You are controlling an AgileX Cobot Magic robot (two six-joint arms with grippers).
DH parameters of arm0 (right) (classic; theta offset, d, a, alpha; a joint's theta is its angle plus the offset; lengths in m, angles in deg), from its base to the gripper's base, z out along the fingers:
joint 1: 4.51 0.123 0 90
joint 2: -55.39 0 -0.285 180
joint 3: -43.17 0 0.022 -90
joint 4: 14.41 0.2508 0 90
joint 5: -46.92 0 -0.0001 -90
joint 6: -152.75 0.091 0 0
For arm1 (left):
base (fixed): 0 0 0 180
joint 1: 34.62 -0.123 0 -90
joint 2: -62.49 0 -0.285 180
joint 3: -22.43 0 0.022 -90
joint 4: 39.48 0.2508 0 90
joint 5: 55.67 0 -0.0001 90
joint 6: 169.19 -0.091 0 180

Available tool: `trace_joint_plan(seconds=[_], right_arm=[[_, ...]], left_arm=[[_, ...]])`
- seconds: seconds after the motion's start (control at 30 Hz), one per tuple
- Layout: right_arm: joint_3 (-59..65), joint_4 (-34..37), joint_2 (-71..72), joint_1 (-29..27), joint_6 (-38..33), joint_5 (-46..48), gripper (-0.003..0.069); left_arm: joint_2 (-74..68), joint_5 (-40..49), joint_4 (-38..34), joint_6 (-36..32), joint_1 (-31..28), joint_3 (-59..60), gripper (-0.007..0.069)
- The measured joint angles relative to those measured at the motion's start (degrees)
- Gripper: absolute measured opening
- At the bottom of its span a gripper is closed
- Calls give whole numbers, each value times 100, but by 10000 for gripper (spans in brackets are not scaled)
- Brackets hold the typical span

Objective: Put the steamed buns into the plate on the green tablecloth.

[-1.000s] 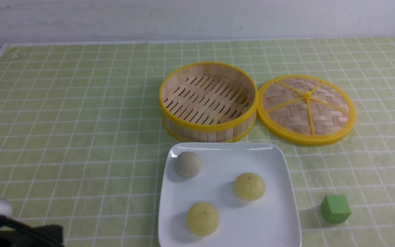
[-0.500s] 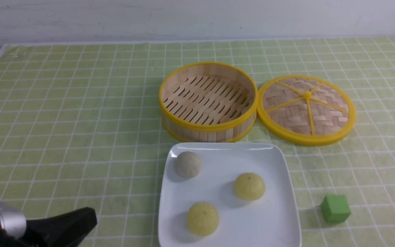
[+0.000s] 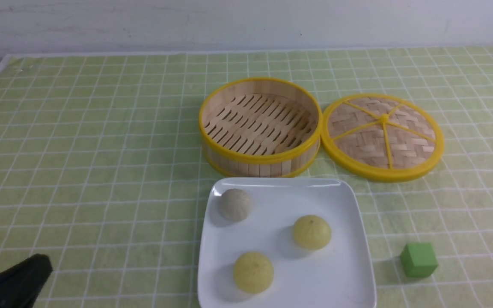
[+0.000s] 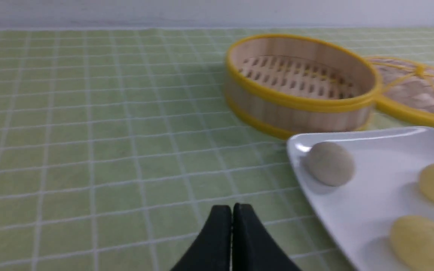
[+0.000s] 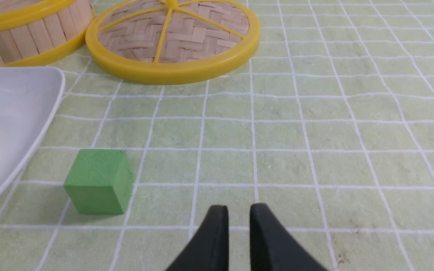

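Observation:
Three steamed buns lie in the white square plate (image 3: pixel 349 222) on the green tablecloth (image 3: pixel 101 149): a greyish one (image 3: pixel 234 204) at the back left, a yellow one (image 3: pixel 311 232) at the right and a yellow one (image 3: pixel 253 272) at the front. My left gripper (image 3: pixel 37 267) is held well above the table at the front left, well left of the plate, empty. In the left wrist view its jaws (image 4: pixel 232 207) are pressed together, with the plate (image 4: pixel 375 188) and the grey bun (image 4: pixel 330 163) nearby. My right gripper (image 5: pixel 238 207) hovers over bare cloth, jaws nearly together, empty.
An empty bamboo steamer basket (image 3: pixel 259 160) stands just behind the plate, its woven lid (image 3: pixel 383 132) flat on the cloth to its right. A green cube (image 3: pixel 418 259) sits right of the plate, and in the right wrist view (image 5: pixel 98 180) it is near my right gripper.
My left gripper reached forward toward the plate, then drew back toward the front left corner. The buns, plate and the rest have not moved.

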Motion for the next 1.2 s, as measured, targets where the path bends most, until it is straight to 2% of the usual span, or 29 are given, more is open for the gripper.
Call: trace_joint_plan(seconds=[0.1, 0.27, 0.77, 0.97, 1.2], right_arm=[[0, 0, 0, 0, 0, 0, 119], [0, 0, 0, 0, 0, 0, 126], [0, 0, 0, 0, 5, 0, 144], [0, 0, 0, 0, 5, 0, 153], [0, 0, 0, 0, 5, 0, 164]], left_arm=[[413, 230, 0, -18, -714, 415, 34], [1044, 470, 25, -32, -1223, 738, 36], [1095, 772, 32, -38, -1257, 740, 46], [1095, 772, 32, -38, -1559, 740, 54], [1095, 777, 27, -38, -1547, 740, 55]])
